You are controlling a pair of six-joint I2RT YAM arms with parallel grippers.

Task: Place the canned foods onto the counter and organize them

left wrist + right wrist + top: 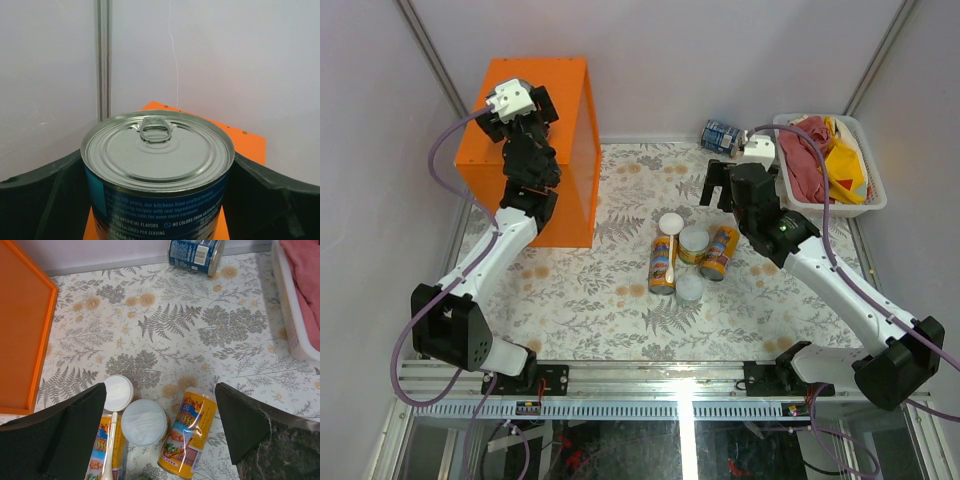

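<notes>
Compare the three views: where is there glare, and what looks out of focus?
Top external: a bright reflection streaks the metal rail. Left wrist: the blue can is sharp, its silver top softly shining. Right wrist: glare on the tipped yellow can; the dark gripper fingers look soft.

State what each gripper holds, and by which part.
The left gripper clamps the blue can by its side wall, one finger on each side. The right gripper is open and holds nothing.

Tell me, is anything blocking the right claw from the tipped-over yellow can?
Nothing visible. The open right claw hovers near the lying yellow-orange can, nothing between them. A pale-lidded can sits close beside it.
</notes>
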